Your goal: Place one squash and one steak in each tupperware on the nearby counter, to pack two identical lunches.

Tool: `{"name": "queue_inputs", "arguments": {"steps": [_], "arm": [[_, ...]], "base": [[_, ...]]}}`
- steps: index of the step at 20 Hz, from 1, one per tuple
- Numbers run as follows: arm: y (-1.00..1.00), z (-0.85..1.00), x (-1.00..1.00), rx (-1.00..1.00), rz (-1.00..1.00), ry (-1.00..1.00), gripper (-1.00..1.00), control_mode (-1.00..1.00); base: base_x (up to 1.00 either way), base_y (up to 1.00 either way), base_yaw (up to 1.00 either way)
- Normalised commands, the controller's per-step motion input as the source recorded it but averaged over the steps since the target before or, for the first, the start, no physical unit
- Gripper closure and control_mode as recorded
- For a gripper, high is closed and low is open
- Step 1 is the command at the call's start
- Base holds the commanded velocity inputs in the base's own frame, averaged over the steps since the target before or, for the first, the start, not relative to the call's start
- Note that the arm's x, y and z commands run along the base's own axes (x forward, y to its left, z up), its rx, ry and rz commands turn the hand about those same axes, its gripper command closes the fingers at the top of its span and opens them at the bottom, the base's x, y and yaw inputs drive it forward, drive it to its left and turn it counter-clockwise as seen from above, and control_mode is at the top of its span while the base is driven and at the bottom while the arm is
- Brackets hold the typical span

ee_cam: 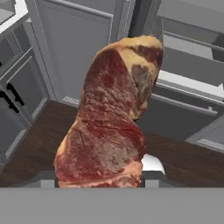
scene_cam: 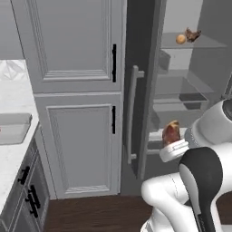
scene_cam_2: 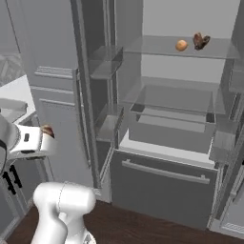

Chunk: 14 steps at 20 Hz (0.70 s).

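The steak (ee_cam: 109,118), held up in the closed tool (scene_cam: 172,144) before the open fridge (scene_cam_2: 167,119), looks limp, slick and fairly heavy, so I'd keep hold low on its thick end while carrying it to the tupperware (scene_cam: 13,127) on the white worktop (scene_cam: 11,154).
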Motion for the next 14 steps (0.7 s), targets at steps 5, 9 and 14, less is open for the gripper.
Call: {"name": "queue_inputs", "arguments": {"steps": [5, 9, 14], "arm": [[0.00, 0.00, 0.00, 0.00, 0.00, 0.00, 1.00, 1.00], [0.00, 0.00, 0.00, 0.00, 0.00, 0.00, 1.00, 1.00], [0.00, 0.00, 0.00, 0.00, 0.00, 0.00, 1.00, 1.00]], "base": [[-0.03, 1.00, 0.20], [0.01, 0.96, 0.21], [0.67, 0.31, 0.15]]}}
